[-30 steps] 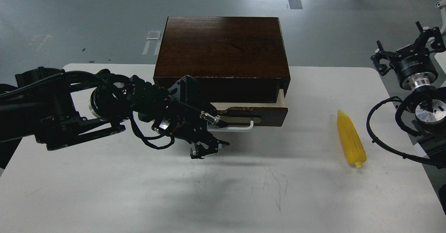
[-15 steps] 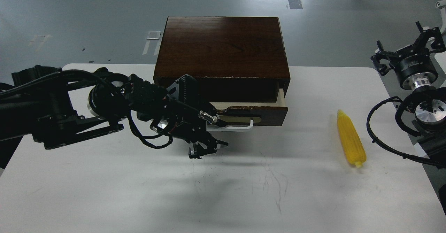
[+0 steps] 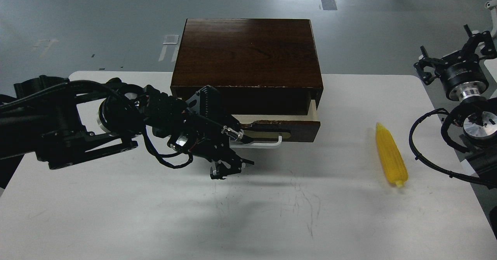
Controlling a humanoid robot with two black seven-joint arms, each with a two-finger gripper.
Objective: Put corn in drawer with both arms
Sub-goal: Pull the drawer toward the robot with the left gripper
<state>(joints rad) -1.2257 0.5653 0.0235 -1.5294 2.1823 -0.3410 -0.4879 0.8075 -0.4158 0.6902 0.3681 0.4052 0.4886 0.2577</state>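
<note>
The yellow corn point(image 3: 391, 160) lies on the white table point(image 3: 116, 221) at the right, its tapered tip pointing away from me. The dark brown drawer point(image 3: 295, 131) of the cabinet point(image 3: 248, 52) stands pulled out a little, with its pale inner side showing at the right. My left gripper point(image 3: 230, 167) hovers with a finger on either side of the left end of the white handle point(image 3: 268, 144); its fingers look spread and hold nothing. My right gripper point(image 3: 452, 54) is open and empty, beyond the table's far right edge, well behind the corn.
The cabinet stands at the table's far middle edge. My left arm point(image 3: 70, 124) lies across the left half of the table. Cables point(image 3: 417, 143) of my right arm loop over the table's right edge, close to the corn.
My left arm and gripper have drifted slightly left and toward me. The drawer, the corn and the right arm have hardly moved.
</note>
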